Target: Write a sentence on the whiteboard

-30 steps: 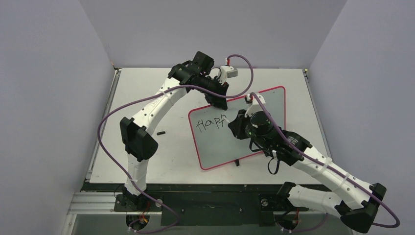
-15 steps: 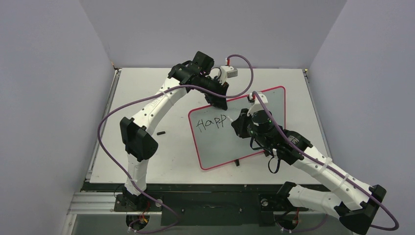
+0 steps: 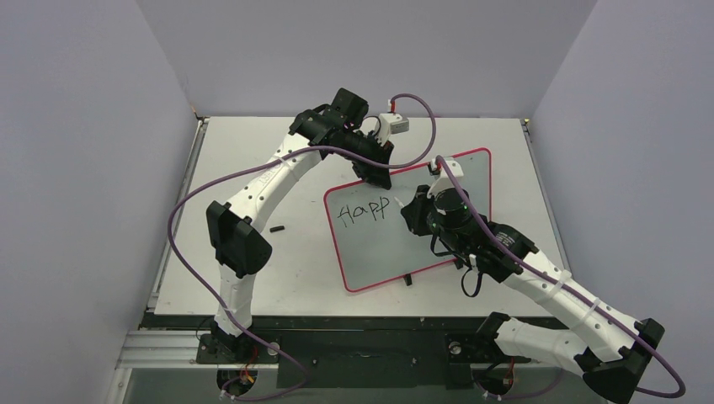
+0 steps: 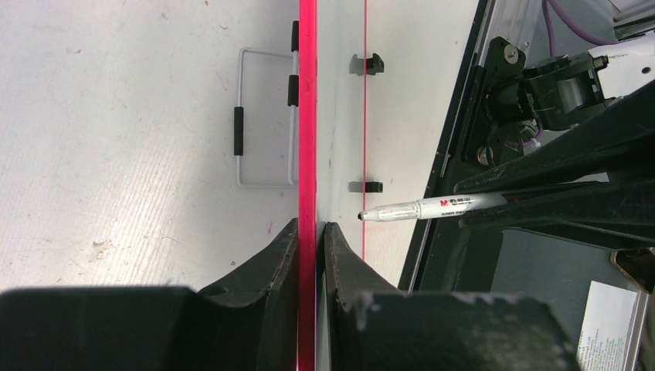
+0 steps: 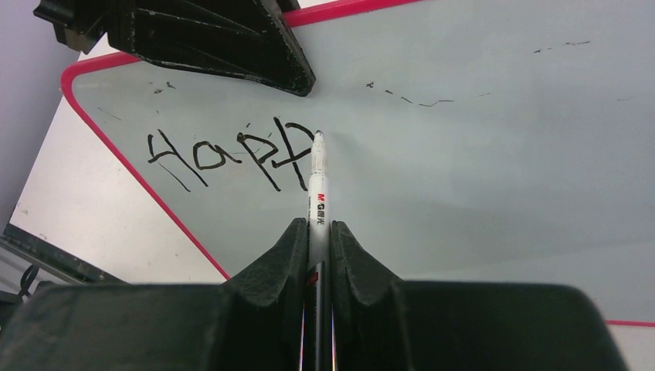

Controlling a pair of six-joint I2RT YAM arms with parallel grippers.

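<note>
The whiteboard (image 3: pixel 396 248) stands tilted on the table, white with a thin red rim (image 4: pixel 308 116). My left gripper (image 3: pixel 376 178) is shut on its top edge, one finger on each side of the rim (image 4: pixel 309 229). The sentence (image 3: pixel 362 209) reads "Happ" in black (image 5: pixel 232 154). My right gripper (image 3: pixel 414 210) is shut on a white marker (image 5: pixel 318 185). Its tip sits just right of the second "p"; whether it touches the board I cannot tell. The marker (image 4: pixel 432 207) also shows in the left wrist view, pointing at the board's face.
A small black piece (image 3: pixel 277 228) lies on the table left of the board. A wire stand (image 4: pixel 263 116) props the board from behind. Black tabs (image 4: pixel 365 64) sit on the board's edge. Purple walls close in the table on three sides.
The second "p" has been completed, turning a half-drawn stroke into "Happ". My right gripper with the marker has shifted slightly right. The left arm has held still.
</note>
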